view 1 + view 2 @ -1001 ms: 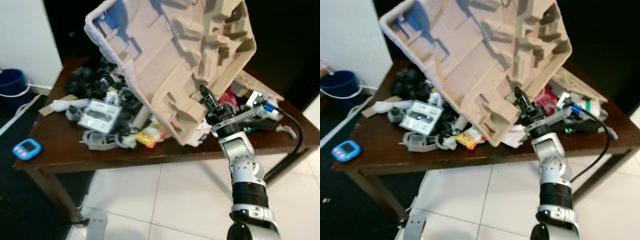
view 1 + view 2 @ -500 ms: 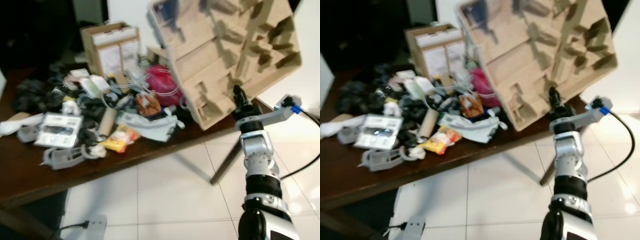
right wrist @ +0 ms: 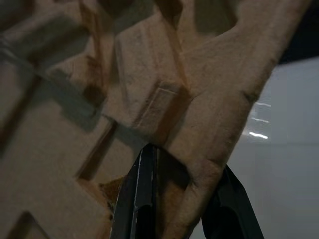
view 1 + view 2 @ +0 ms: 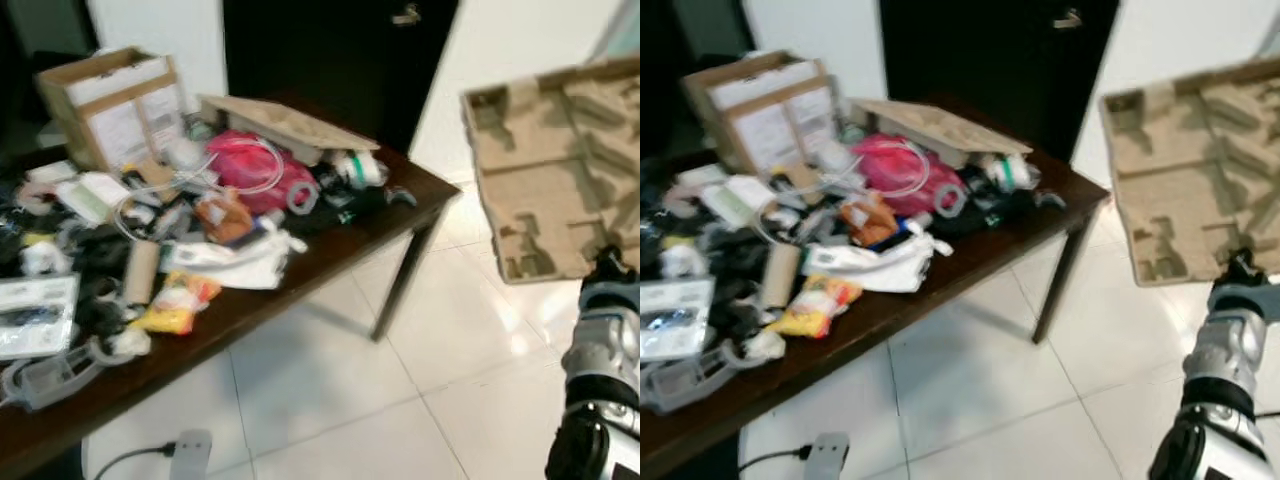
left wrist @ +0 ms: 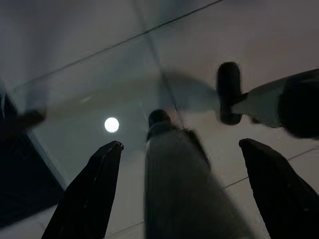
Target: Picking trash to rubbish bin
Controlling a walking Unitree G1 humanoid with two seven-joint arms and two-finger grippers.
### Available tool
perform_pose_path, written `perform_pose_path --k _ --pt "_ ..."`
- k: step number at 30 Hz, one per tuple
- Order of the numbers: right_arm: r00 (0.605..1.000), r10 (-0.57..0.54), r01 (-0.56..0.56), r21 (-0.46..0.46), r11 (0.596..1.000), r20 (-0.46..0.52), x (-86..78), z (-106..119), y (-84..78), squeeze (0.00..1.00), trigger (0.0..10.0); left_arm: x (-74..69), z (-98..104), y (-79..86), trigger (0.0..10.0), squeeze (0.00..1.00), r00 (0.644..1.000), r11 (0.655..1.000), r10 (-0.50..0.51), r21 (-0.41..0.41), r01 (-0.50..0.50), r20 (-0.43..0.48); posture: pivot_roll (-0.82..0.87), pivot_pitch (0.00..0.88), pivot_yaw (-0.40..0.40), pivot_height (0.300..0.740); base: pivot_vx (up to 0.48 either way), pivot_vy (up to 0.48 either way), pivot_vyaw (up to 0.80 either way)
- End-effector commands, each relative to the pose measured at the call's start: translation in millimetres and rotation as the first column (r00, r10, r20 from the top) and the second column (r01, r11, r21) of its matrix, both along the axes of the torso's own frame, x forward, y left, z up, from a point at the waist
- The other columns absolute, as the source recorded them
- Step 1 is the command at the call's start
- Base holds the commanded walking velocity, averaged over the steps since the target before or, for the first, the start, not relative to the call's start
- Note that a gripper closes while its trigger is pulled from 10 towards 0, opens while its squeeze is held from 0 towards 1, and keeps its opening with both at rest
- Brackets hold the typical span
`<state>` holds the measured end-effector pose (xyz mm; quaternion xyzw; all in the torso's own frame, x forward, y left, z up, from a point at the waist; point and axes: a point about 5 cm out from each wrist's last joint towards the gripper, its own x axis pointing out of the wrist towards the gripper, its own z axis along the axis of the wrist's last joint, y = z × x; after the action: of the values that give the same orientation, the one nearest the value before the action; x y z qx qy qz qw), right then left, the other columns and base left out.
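A large brown moulded-pulp packaging tray (image 4: 545, 190) hangs upright at the right, off the table and above the white tiled floor. My right gripper (image 4: 606, 262) is shut on its lower edge. In the right wrist view its two black fingers (image 3: 142, 199) pinch the tray's rim (image 3: 199, 144) between them. The left gripper (image 5: 180, 143) hangs open over the floor tiles, with nothing between its fingers and a grey part of my body below it.
A dark wooden table (image 4: 405, 215) at the left carries a heap of trash: a cardboard box (image 4: 110, 100), a pink bag (image 4: 250, 165), a flat pulp tray (image 4: 290, 120), a yellow packet (image 4: 175, 305). A dark doorway (image 4: 330, 50) stands behind. Part of my left arm shows above the floor.
The camera has swung to the right, so the table has slid to the left of the picture. The pulp tray, still held by my right gripper, now hangs beyond the table's end.
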<state>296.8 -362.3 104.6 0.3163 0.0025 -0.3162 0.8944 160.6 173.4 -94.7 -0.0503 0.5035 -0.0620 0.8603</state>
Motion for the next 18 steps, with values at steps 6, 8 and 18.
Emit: perform_pose_path --k 6,8,18 --pt "0.873 -0.123 -0.1 -0.42 0.902 -0.472 -35.4 -32 -17.9 0.0 10.0 -3.0 -2 -2.4 10.0 0.0 1.0 1.0 -0.007 -0.002 0.007 -0.015 -0.03 0.068 -0.019 0.74 0.0 0.0 -0.76" --pt "0.83 -0.142 -0.142 -0.45 0.882 -0.539 -41.6 -41 -16.8 0.0 10.0 -2.6 -1 -2.1 10.0 0.0 1.0 1.0 -0.007 -0.002 0.007 -0.014 -0.03 0.068 -0.02 0.74 0.0 0.0 -0.76" --pt "0.544 -0.122 -0.464 -0.419 0.781 -0.83 -86.1 -109 13.7 0.0 10.0 -3.6 -1 0.8 10.0 0.0 1.0 1.0 -0.001 0.002 0.001 -0.014 -0.03 0.071 -0.022 0.74 0.0 0.0 -0.76"
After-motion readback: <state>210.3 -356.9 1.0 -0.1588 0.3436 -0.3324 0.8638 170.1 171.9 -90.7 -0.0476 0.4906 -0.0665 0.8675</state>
